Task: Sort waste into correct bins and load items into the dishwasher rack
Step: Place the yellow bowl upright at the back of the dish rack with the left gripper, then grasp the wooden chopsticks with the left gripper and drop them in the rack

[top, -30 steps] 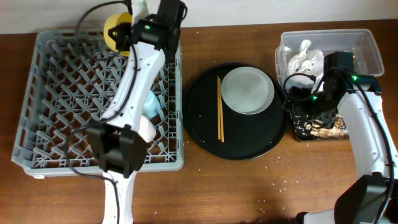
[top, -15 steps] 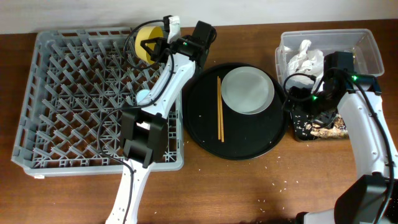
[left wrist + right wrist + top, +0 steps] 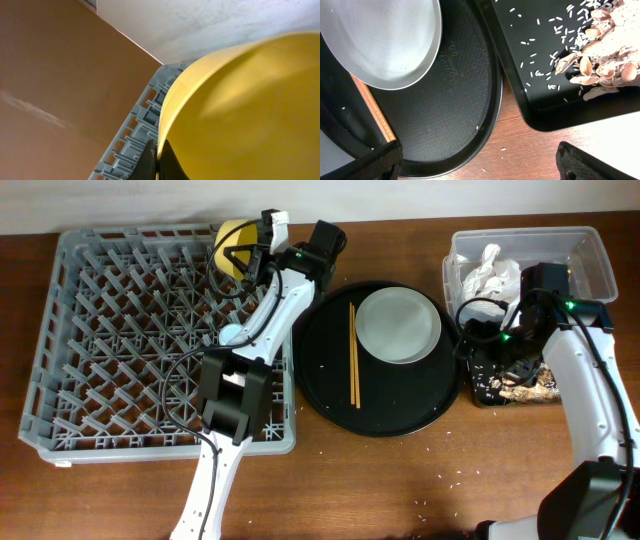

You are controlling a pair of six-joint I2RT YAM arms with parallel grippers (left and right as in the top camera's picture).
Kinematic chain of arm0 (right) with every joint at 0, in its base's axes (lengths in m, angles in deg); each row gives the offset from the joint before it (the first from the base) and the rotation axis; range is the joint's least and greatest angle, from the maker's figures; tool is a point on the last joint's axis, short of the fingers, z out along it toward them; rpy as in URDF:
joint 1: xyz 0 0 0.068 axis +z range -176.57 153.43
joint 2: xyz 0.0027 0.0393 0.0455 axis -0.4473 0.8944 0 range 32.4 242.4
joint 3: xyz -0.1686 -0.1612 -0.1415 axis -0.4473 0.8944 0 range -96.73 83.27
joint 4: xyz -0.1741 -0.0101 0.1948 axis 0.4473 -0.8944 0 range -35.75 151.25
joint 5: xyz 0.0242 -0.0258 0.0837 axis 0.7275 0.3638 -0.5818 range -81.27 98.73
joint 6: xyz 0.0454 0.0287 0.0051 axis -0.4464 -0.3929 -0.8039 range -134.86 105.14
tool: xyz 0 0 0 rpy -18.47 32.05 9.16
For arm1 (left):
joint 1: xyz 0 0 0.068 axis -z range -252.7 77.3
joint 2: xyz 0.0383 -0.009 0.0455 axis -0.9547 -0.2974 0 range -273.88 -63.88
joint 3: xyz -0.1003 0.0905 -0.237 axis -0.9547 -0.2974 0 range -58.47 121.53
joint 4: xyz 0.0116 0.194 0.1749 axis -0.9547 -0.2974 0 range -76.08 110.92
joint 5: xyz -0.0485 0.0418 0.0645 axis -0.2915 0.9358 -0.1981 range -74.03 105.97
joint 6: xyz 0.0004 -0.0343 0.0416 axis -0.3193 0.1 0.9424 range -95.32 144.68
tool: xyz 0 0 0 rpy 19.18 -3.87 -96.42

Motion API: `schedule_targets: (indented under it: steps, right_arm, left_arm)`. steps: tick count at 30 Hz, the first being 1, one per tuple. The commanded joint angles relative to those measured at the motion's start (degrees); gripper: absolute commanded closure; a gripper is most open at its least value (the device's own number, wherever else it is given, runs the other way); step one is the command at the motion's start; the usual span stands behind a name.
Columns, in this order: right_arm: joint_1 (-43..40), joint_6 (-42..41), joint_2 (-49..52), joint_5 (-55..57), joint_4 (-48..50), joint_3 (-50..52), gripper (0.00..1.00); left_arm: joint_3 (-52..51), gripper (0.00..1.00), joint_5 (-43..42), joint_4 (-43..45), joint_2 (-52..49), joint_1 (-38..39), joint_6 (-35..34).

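Fingers of our left gripper seem clamped on the rim of the yellow bowl at the far edge of the dishwasher rack. Our right gripper gapes over the black tray. Brown desk lies nearest us, with plate and chopsticks on the round tray mid-desk and a white wall beyond.

On our worktop the rack sits at the left, with the bowl over its back right corner and a cup among the pegs near its right wall. Right of the rack lies the round tray, carrying the plate with the chopsticks just left of it. Farthest right, the tub holding napkins stands behind the shallow tray, which holds food bits.
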Motion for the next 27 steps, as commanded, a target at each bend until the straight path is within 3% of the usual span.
schedule_targets:
  steps: [1, 2, 5, 6, 8, 11, 14, 16, 19, 20, 23, 24, 27]
  right_arm:
    - [-0.2, -0.2, -0.4, 0.7, 0.0, -0.5, 0.01]
    - [-0.2, -0.2, -0.4, 0.7, 0.0, -0.5, 0.02]
    - [-0.2, -0.2, -0.4, 0.7, 0.0, -0.5, 0.01]
    - [-0.2, -0.2, -0.4, 0.7, 0.0, -0.5, 0.02]
    - [-0.2, -0.2, -0.4, 0.7, 0.0, -0.5, 0.01]
    - [-0.2, -0.2, -0.4, 0.7, 0.0, -0.5, 0.01]
    - [-0.2, -0.3, -0.4, 0.7, 0.0, -0.5, 0.01]
    - [-0.2, -0.2, -0.4, 0.7, 0.0, -0.5, 0.02]
    - [-0.2, -0.2, -0.4, 0.7, 0.0, -0.5, 0.01]
    - [-0.2, -0.2, -0.4, 0.7, 0.0, -0.5, 0.02]
    - [-0.2, -0.2, -0.4, 0.7, 0.0, -0.5, 0.02]
    - [-0.2, -0.2, -0.4, 0.7, 0.0, -0.5, 0.02]
    - [-0.2, -0.2, -0.4, 0.7, 0.0, -0.5, 0.02]
  left_arm:
    - [0.0, 0.99, -1.0, -0.3, -1.9, 2.0, -0.1]
    - [0.0, 0.98, -1.0, -0.3, -1.9, 3.2, -0.1]
    - [0.0, 0.82, -1.0, -0.4, -1.9, 5.6, -0.1]
    - [0.0, 0.74, -1.0, -0.4, -1.9, 5.8, -0.1]
    - [0.0, 0.43, -2.1, -0.8, -1.9, 6.7, 2.6]
    - [0.1, 0.31, -12.2, -0.8, -1.9, 7.7, 9.2]
    - [0.3, 0.27, -23.6, -3.0, 0.7, 8.5, 10.3]
    - [0.3, 0.26, -35.9, -4.3, 5.0, 9.4, 10.3]
    - [0.3, 0.26, -74.5, -7.7, 9.4, 9.5, 10.2]
    - [0.3, 0.26, -82.5, -9.9, 9.3, 9.5, 10.0]
    - [0.2, 0.27, -84.3, -18.1, 8.9, 9.6, 3.9]
    - [0.1, 0.31, -87.4, -20.5, 8.3, 9.6, 3.7]
    - [-2.1, 0.37, -90.0, -21.1, 7.8, 10.3, 3.5]
